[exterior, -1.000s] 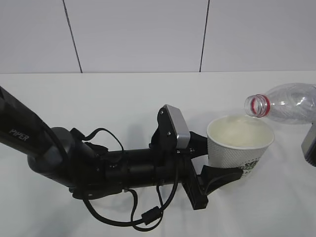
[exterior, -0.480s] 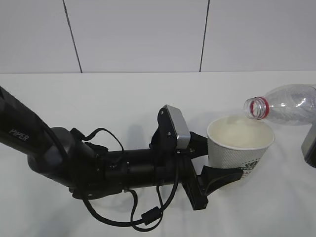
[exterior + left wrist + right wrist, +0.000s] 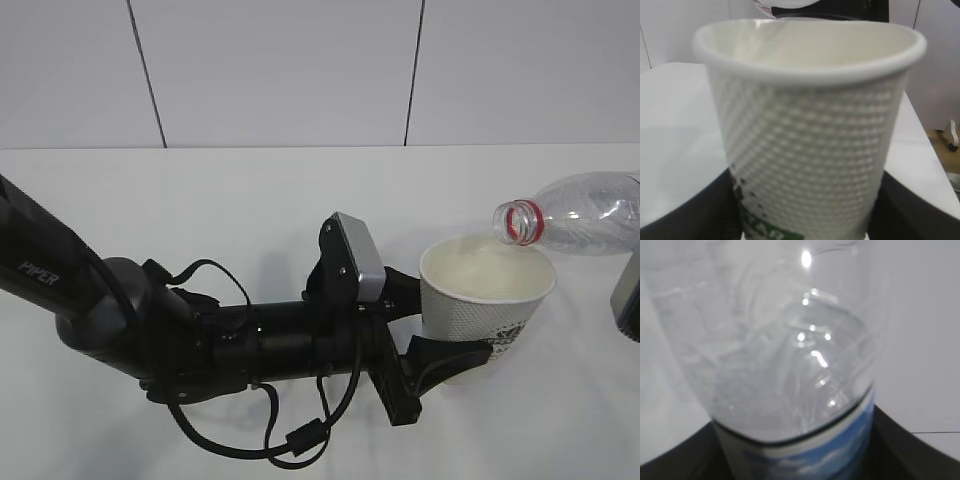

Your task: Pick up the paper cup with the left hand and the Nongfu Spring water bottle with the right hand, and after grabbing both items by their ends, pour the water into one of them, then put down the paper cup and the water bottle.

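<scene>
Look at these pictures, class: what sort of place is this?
Probably a robot test bench: a bare white table against plain white wall panels, where a gripper holds a paper cup under a tilted water bottle.

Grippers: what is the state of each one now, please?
Left gripper: shut on the paper cup.
Right gripper: shut on the water bottle.

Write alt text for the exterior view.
A black PIPER-marked left gripper holds a white paper cup upright above a white table, while a clear plastic bottle with a red neck ring, lying nearly sideways, points its open mouth over the cup's rim. Only an edge of the right gripper shows.
</scene>
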{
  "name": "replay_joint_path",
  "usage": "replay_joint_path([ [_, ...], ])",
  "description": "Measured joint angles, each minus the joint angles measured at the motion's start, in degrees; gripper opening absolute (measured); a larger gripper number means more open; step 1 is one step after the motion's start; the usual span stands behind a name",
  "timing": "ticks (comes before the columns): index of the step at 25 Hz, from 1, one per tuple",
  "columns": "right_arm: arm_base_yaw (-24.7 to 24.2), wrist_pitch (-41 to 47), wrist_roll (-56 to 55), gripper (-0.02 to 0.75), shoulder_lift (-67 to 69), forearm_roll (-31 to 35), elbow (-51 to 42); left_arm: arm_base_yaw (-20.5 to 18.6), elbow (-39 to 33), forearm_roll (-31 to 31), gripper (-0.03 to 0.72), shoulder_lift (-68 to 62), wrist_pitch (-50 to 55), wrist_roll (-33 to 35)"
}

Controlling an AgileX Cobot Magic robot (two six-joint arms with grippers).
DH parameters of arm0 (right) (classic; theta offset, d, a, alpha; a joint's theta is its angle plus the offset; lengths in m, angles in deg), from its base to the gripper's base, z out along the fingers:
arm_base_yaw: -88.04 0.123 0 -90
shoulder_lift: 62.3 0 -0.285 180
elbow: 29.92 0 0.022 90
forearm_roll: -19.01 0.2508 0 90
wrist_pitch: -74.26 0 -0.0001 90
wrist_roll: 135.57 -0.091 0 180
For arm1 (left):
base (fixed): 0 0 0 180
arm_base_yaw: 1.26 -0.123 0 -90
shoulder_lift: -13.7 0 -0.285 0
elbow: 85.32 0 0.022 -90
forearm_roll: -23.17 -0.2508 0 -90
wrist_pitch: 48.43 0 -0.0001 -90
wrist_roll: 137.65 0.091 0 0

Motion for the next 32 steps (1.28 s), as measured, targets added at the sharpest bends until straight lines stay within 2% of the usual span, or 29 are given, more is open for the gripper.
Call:
replay_joint_path([
  [32, 0.0, 0.0, 1.2, 0.45, 0.0, 0.0, 0.0, 0.0, 0.0, 0.0, 0.481, 0.0, 0.0, 0.0],
])
